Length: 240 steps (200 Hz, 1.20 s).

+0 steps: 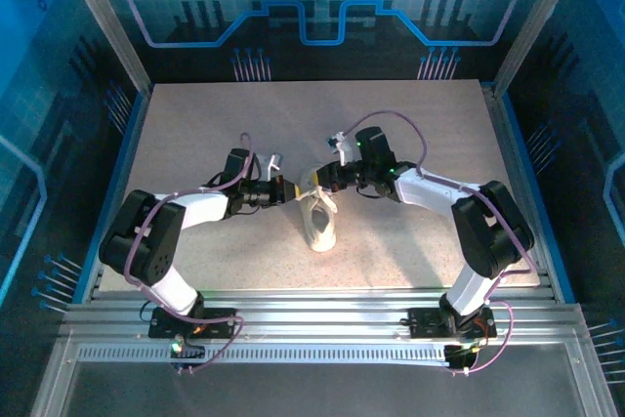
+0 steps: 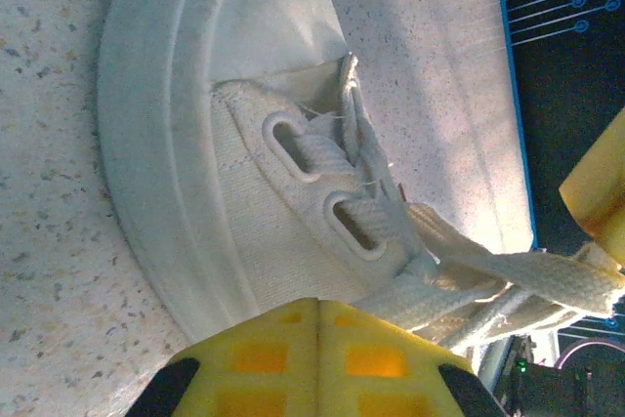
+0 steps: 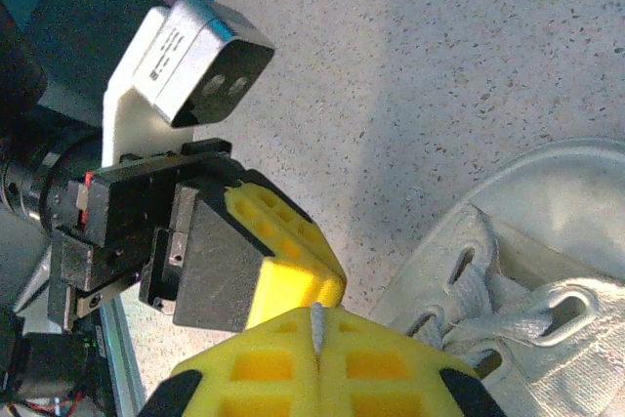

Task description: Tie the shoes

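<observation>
Since a knot calls for both lace ends drawn out taut from the eyelets, the two arms meet nose to nose over the small white low-top canvas sneaker. In the top view it lies near the middle of the speckled beige table, its rounded end towards 6 o'clock. The left gripper reaches in from 9 o'clock and the right gripper from 3 o'clock, almost touching. The long flat white laces rise from the shoe to them. From the left wrist, the toe cap sits at 12 o'clock and the laces run off towards 4 o'clock. The left gripper's yellow ribbed pads are almost together with a slight gap, and strands pass under their tips. I judge a lace pinched there, though the contact itself is hidden. From the right wrist, the sneaker lies at 4 o'clock and the left gripper at 9 o'clock, its pads likewise almost closed. The right gripper's own pads are clamped on a thin white sliver of lace showing in the seam.
</observation>
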Each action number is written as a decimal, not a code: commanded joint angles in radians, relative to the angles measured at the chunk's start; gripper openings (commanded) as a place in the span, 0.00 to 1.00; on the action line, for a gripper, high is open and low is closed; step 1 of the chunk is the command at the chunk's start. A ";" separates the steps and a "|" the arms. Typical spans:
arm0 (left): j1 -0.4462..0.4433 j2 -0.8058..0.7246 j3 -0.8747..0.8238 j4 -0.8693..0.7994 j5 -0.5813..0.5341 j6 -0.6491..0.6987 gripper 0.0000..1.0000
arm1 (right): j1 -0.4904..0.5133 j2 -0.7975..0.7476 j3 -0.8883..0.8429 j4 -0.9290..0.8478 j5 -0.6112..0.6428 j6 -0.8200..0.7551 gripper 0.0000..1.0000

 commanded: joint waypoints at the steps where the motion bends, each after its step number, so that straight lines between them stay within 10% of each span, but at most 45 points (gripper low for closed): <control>1: 0.002 -0.028 0.021 -0.077 -0.039 0.075 0.00 | -0.010 -0.024 -0.037 0.072 0.023 0.038 0.00; 198: 0.007 -0.055 0.022 -0.135 -0.105 0.178 0.00 | -0.029 -0.020 -0.047 -0.044 0.144 0.093 0.00; 240: 0.002 -0.144 0.024 -0.125 -0.125 0.268 0.34 | -0.009 0.017 0.005 -0.047 0.097 0.135 0.00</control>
